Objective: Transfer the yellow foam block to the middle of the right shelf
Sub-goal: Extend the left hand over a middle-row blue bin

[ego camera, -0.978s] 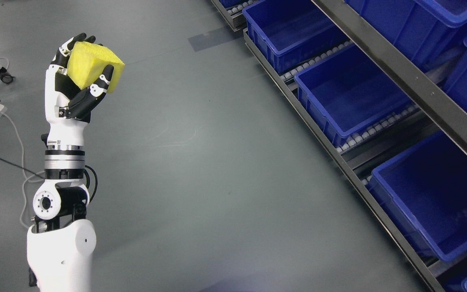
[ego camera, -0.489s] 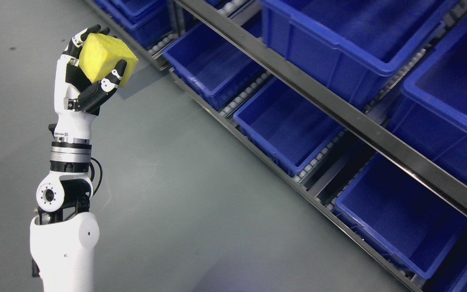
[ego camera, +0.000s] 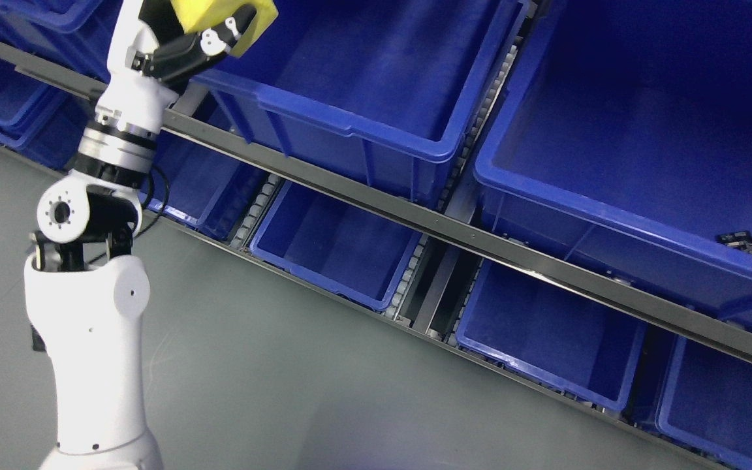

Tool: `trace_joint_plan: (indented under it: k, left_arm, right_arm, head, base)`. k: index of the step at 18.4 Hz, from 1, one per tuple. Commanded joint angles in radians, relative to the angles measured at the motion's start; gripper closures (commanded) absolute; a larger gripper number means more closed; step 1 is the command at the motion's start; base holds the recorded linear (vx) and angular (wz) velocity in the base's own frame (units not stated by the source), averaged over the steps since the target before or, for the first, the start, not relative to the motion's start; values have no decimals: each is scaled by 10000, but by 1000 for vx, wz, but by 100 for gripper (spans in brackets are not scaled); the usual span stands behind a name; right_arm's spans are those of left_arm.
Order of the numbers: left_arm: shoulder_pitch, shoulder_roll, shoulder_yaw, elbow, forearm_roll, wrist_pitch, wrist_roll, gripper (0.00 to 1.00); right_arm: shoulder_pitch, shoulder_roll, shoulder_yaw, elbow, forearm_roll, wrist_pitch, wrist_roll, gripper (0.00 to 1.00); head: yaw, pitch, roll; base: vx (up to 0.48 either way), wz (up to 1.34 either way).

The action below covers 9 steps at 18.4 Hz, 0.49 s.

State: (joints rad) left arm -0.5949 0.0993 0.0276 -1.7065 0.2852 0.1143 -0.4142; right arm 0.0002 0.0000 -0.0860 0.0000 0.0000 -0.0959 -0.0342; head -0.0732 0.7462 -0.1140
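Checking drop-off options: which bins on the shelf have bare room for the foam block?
The upper-level bin beside the left hand holding the yellow foam block shows a bare floor. The upper-right bin is bare except a small item at its right edge. Lower bins look empty.

Left hand (ego camera: 183, 32) holds block (ego camera: 219, 13) above bin (ego camera: 350, 124) on shelf (ego camera: 480, 245).

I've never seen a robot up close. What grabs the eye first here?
A bright yellow foam block at the top left, clutched in the robot's left hand atop a tall white arm. Behind it, big deep-blue plastic bins fill a grey metal shelf rack across the right.
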Motion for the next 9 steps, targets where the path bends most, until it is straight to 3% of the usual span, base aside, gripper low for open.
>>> trace_joint_plan:
  k: [1, 5, 9]
  left_arm:
    - [-2226, 2625, -1886, 373, -1788, 467, -947, 63]
    - [-2426, 2827, -2056, 1508, -4519, 391, -3232, 62]
    - [-2901, 2323, -3036, 3132, -5582, -404, -3604, 61]
  right_arm:
    - [13, -175, 0, -175, 31, 8, 4, 0]
    - [13, -175, 0, -175, 31, 8, 4, 0]
    - [13, -175, 0, -175, 31, 8, 4, 0]
  head:
    - [0, 0, 0]
    - [0, 1, 0]
    - [0, 2, 0]
  base:
    - [151, -435]
    - [70, -206]
    - [54, -116]
